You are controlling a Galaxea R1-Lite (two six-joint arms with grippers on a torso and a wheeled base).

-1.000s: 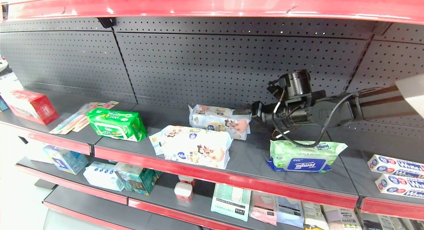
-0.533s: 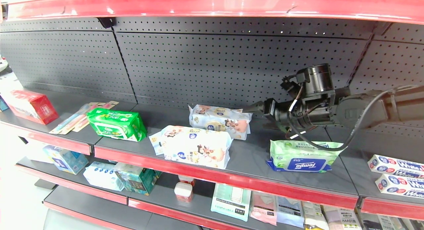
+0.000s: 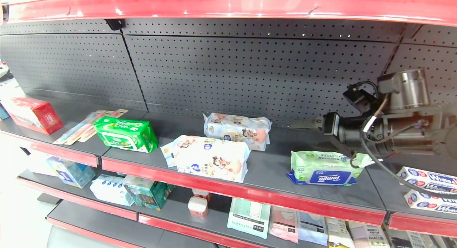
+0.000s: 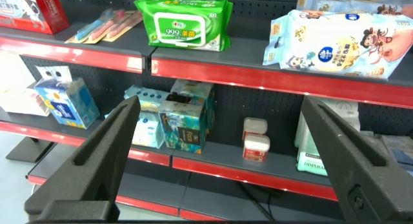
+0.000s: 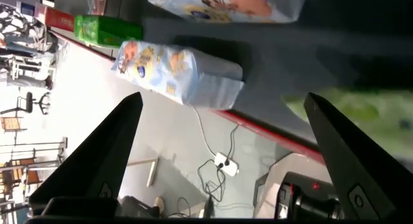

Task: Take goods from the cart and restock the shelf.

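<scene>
Just behind the green wipes pack (image 3: 323,167), above its rear edge, the right gripper (image 3: 304,134) hangs spread and empty. Left of that pack, across bare shelf (image 3: 271,162), lies the cartoon wipes pack (image 3: 236,130). Likewise the left gripper (image 4: 219,156) is spread and empty.

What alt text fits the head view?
The right gripper hangs open and empty over the dark grey metal shelf, above and behind a pale green and blue wipes pack, with a white cartoon-printed wipes pack to its left.
</scene>
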